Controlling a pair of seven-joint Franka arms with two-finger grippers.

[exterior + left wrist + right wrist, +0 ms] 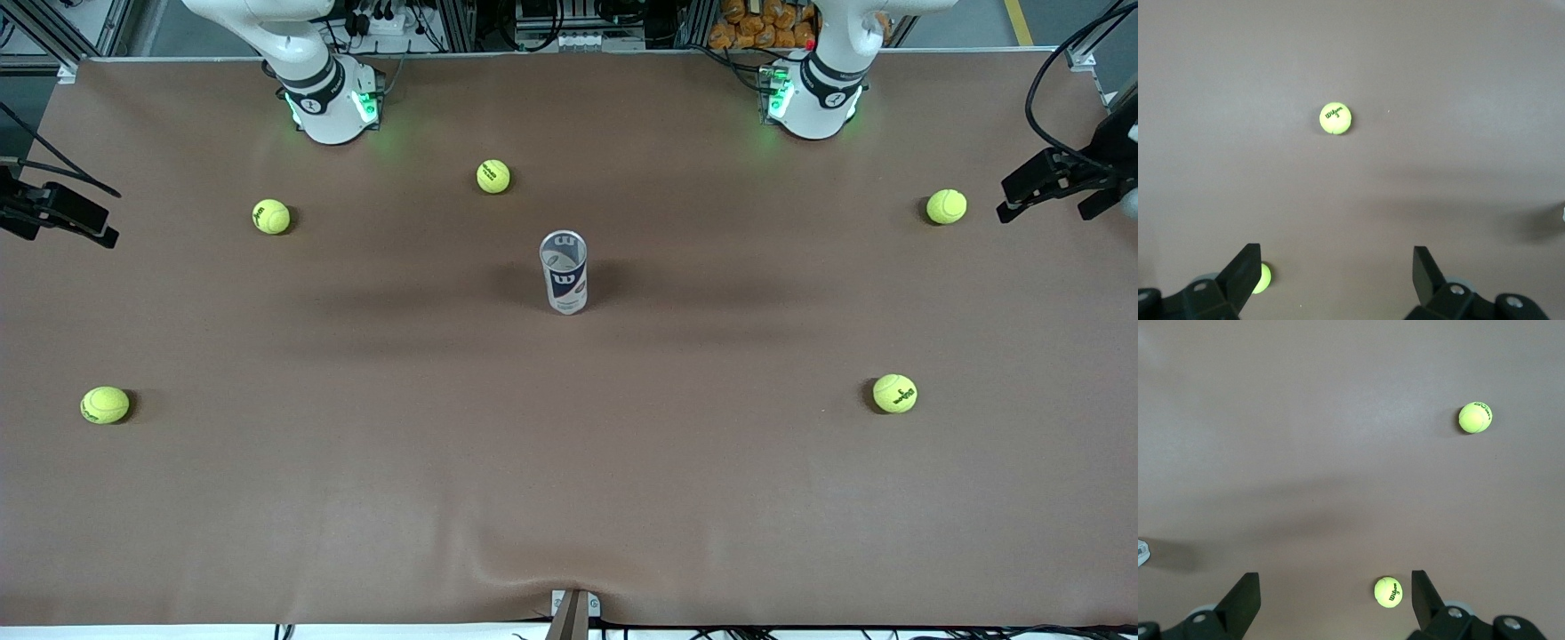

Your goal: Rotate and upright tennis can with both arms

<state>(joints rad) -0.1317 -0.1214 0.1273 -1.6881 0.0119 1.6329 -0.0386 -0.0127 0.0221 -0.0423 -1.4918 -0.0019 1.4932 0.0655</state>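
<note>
- Two arms rose from green-lit bases at the table's [178, 498] edge farthest from the front camera and spread outward, which read as a parked, waiting pose that left the middle free.
- Both grippers hung high over the table ends: the left gripper [1335, 273] over the left arm's end, the right gripper [1335, 593] over the right arm's end. Each had its fingers spread wide apart and held nothing.
- Mid-table, between the two bases and nearer the camera than them, stood the tennis can [564, 272], apart from everything else.
- Its long axis ran vertical, silvery rim and open mouth up, base on the cloth, so the uprighting looked finished.
- Five tennis balls lay scattered well apart around it; the closest ball [493, 176] sat farther from the camera.
</note>
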